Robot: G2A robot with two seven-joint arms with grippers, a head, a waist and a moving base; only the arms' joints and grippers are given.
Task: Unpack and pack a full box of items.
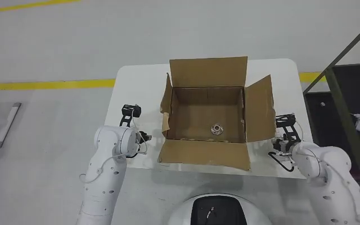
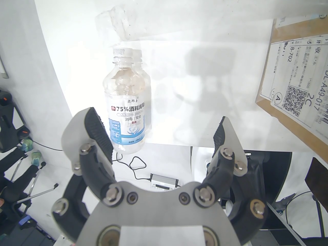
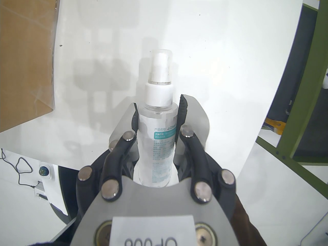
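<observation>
A grey floor (image 1: 56,45) crossed by a yellow line (image 1: 56,84) is seen around a white, round-cornered desk (image 1: 140,79). A green frame (image 3: 307,78) is seen beyond the desk edge on the right.

An open cardboard box (image 1: 208,112) is set at the middle of the desk, all four flaps folded outward. A printed shipping label is carried on one flap.

The left claw (image 1: 130,112) is held over the desk left of the box, and the right claw (image 1: 286,126) over the desk right of it. Each is apart from the box.

The left claw (image 2: 159,126) is spread wide with nothing gripped. A clear bottle (image 2: 126,103) with a white cap and a blue-and-white label is seen just beside one finger pad (image 2: 98,129), inside the gap. Whether it stands or lies cannot be told. Crumpled plastic wrap (image 2: 115,24) lies on the desk beyond it.

The right claw (image 3: 159,111) is closed around the body of a spray bottle (image 3: 159,88), whose white collar and clear cap stick out past the fingertips. Its base is hidden behind the claw.

A small round item (image 1: 216,130) lies on the box floor, too small to be identified.
</observation>
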